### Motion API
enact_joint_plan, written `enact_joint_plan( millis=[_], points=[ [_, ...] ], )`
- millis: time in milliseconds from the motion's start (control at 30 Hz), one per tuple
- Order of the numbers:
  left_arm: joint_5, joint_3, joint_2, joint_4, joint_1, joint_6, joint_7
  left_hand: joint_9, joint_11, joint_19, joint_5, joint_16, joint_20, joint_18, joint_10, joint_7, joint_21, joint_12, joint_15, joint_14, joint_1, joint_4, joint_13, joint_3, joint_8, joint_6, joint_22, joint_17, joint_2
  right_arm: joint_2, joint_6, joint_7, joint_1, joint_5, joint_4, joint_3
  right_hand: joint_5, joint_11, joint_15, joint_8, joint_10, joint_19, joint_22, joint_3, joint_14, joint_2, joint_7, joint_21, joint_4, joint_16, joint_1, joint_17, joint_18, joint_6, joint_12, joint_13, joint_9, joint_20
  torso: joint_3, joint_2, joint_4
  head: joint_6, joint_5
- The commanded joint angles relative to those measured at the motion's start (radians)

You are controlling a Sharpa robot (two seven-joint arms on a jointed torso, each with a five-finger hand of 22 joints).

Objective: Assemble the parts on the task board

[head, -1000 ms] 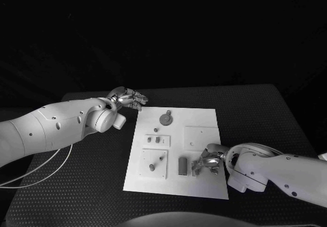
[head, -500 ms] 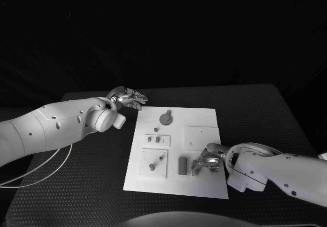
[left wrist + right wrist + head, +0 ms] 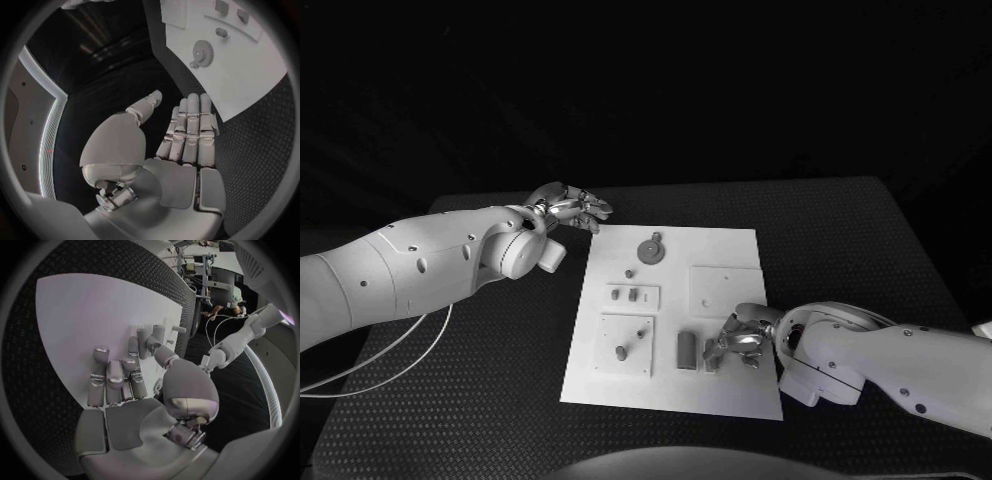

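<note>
The white task board (image 3: 733, 385) lies in the middle of the black table. My right hand (image 3: 740, 343) hovers over its near right part, fingers curled down. Thumb and a finger pinch a small grey part (image 3: 714, 356) (image 3: 145, 335) just right of an upright grey block (image 3: 687, 350). My left hand (image 3: 571, 208) (image 3: 187, 135) hovers over the table beyond the board's far left corner, fingers straight and holding nothing. A grey gear (image 3: 651, 250) (image 3: 202, 51) lies on the far part of the board (image 3: 250, 85).
Small pegs (image 3: 626, 295) stand in a raised plate at the board's left. Nearer me, another plate carries a peg (image 3: 622, 352). A bare square plate (image 3: 728, 290) sits right of centre. Black table (image 3: 862, 260) surrounds the board.
</note>
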Motion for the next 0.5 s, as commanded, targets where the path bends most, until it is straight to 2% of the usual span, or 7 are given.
enact_joint_plan(
  millis=[33, 500],
  points=[
    [0.002, 0.001, 0.001, 0.003, 0.001, 0.011, 0.006, -0.001, 0.000, -0.004, 0.004, -0.005, 0.000, 0.016, -0.010, 0.001, -0.005, 0.002, 0.006, 0.000, -0.009, 0.005, 0.000, 0.000, 0.005, 0.001, 0.002, 0.001, -0.002, 0.003, 0.016, 0.015, -0.006, 0.010, 0.001, -0.003, 0.005, -0.008, -0.007, 0.001, 0.016, 0.002, 0.001, -0.005, -0.003, 0.028, 0.006, -0.001, -0.002, -0.005, 0.020, -0.001, 0.009, 0.002, -0.005, 0.001, 0.000, -0.002, 0.0002, 0.000, -0.0004, 0.001, 0.000],
    [0.002, 0.000, 0.001, 0.002, 0.001, 0.012, 0.006, -0.001, 0.000, -0.005, 0.004, -0.005, 0.000, 0.016, -0.010, 0.001, -0.005, 0.002, 0.006, 0.000, -0.009, 0.005, 0.000, 0.000, 0.005, 0.001, 0.002, 0.002, -0.002, 0.004, 0.034, 0.021, -0.007, 0.021, 0.007, -0.003, 0.005, -0.009, -0.008, 0.001, 0.016, 0.002, 0.001, -0.005, -0.003, 0.028, 0.005, -0.002, -0.002, -0.005, 0.020, -0.001, 0.009, 0.004, -0.005, 0.002, 0.000, -0.002, 0.0006, 0.000, -0.0005, -0.001, 0.000]
  ],
)
